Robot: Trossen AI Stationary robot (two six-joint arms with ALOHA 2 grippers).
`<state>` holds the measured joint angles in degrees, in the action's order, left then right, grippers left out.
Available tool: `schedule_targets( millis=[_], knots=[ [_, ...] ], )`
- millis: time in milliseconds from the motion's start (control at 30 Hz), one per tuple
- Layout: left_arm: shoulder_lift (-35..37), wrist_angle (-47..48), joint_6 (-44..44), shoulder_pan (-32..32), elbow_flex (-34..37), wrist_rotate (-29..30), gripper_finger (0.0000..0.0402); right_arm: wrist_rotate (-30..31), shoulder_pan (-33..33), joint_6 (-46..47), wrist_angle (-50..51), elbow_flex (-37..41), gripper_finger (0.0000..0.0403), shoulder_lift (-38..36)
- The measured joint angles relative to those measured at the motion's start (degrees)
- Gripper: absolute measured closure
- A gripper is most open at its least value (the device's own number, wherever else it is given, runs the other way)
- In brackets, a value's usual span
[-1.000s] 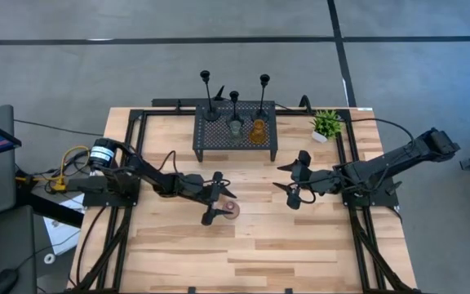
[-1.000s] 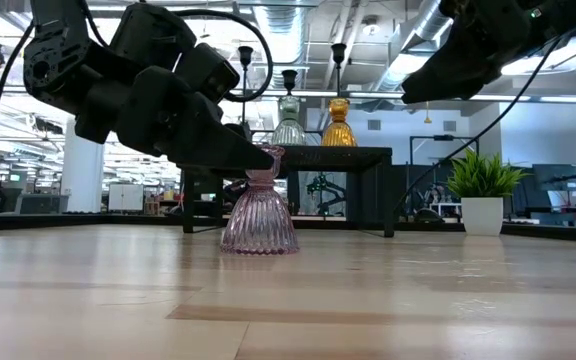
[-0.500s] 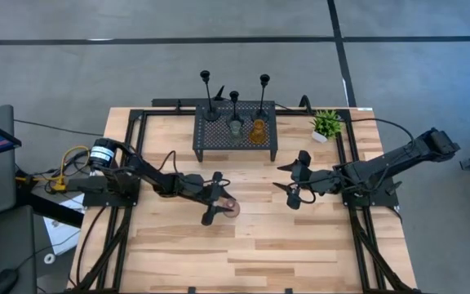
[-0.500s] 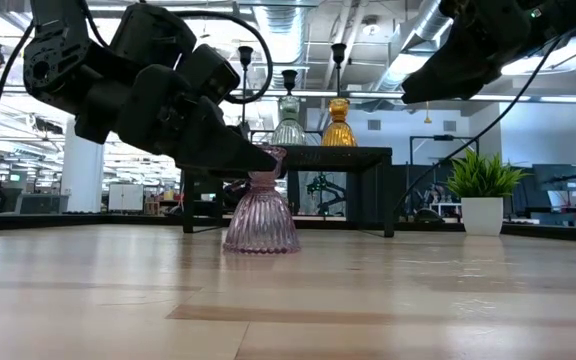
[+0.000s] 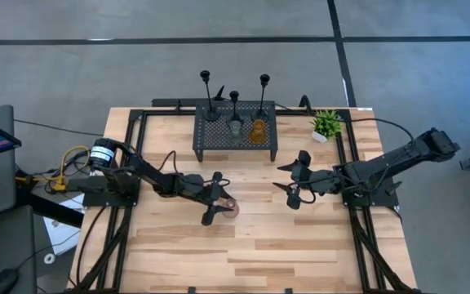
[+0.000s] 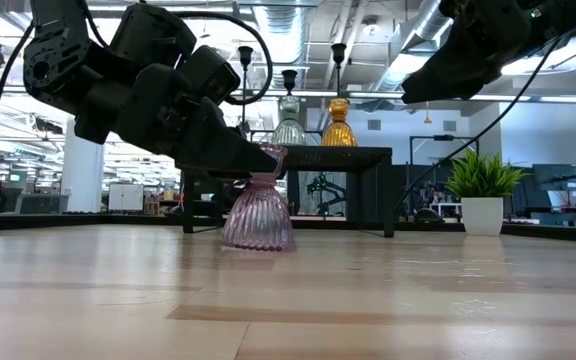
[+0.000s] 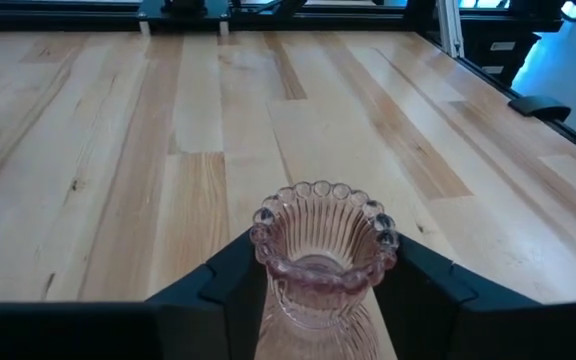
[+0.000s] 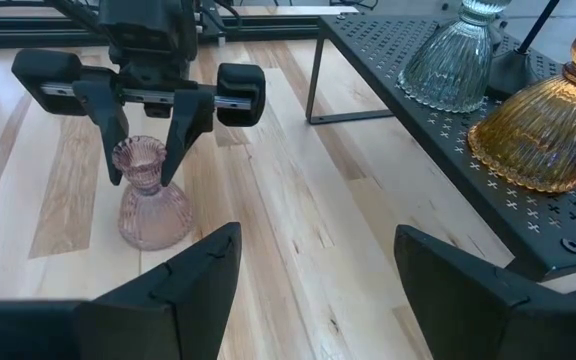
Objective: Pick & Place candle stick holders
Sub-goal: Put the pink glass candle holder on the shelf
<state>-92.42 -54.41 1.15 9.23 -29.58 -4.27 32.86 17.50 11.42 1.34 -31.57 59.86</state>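
At mid-table, left pincer (image 8: 146, 150) has closed on pink holder (image 8: 152, 200).

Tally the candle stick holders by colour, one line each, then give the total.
Black thin-stemmed holders, on the rack: 3
Green squat holder, on the rack: 1
Amber squat holder, on the rack: 1
Pink squat holder, on the table, between the left pincer's fingers: 1
Total: 6
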Motion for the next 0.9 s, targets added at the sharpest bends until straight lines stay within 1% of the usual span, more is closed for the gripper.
schedule_targets(
  millis=[267,367,533,700,800,900],
  knots=[
    [0.0,0.0,-0.2,0.0,0.0,0.0,0.0242,0.0,0.0,0.0,0.0,0.0,0.0148,0.0],
    [0.0,0.0,-1.5,0.0,0.0,0.0,0.0242,0.0,0.0,0.0,0.0,0.0,0.0148,0.0],
    [1.6,1.6,-1.9,0.0,0.1,0.0,0.0242,0.0,0.0,0.0,0.1,0.0,0.0148,0.0],
    [7.8,9.7,-1.9,0.0,0.1,0.5,0.0243,0.0,0.0,0.0,0.2,0.0,0.0148,0.0],
    [13.7,16.1,-1.9,0.0,0.1,2.0,0.0243,0.0,0.0,0.0,0.2,0.0,0.0148,0.0],
    [20.5,22.7,-1.9,0.0,0.1,4.9,0.0243,0.0,0.0,0.0,0.2,0.0,0.0148,0.0]
  ],
)
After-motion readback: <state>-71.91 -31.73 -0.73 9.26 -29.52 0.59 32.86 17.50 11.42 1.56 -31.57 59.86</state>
